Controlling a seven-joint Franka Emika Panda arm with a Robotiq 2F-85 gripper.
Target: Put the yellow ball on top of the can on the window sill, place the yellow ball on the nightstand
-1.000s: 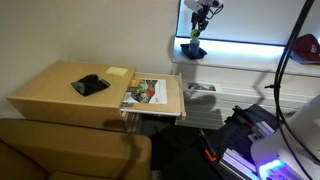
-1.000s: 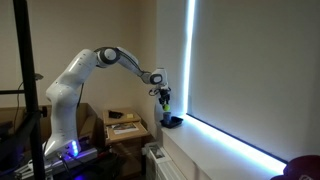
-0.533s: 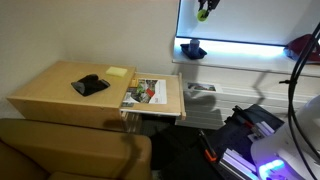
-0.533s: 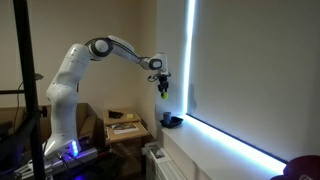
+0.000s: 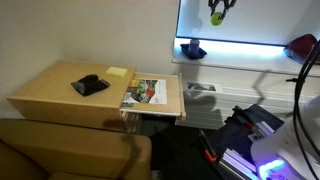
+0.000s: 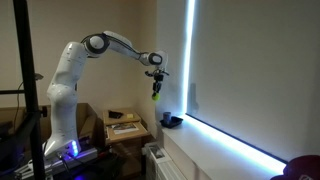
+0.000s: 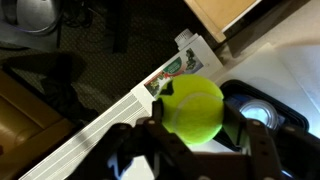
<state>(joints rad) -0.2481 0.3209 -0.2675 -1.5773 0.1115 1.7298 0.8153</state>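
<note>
My gripper [image 5: 218, 12] is shut on the yellow ball [image 7: 193, 108] and holds it high in the air above the window sill [image 5: 240, 50]. The ball also shows in both exterior views [image 5: 217, 17] [image 6: 154, 96]. The can [image 5: 192, 49], squat and dark blue-black, stands on the sill below and to the side of the gripper; it is also seen from above in the wrist view [image 7: 255, 110] and in an exterior view [image 6: 172, 122]. The nightstand [image 5: 60, 95] is the light-tan cabinet further along, with a magazine [image 5: 145, 93] in its open drawer.
A dark object [image 5: 90, 85] and a yellow pad [image 5: 117, 72] lie on the nightstand top. A red rounded object [image 5: 303, 46] sits on the sill at the far end. A brown couch [image 5: 70, 155] is in front of the nightstand. Cables and the robot base [image 5: 270, 150] lie below.
The gripper rose from the can with the yellow ball held in it, then drifted sideways along the window while staying high.
</note>
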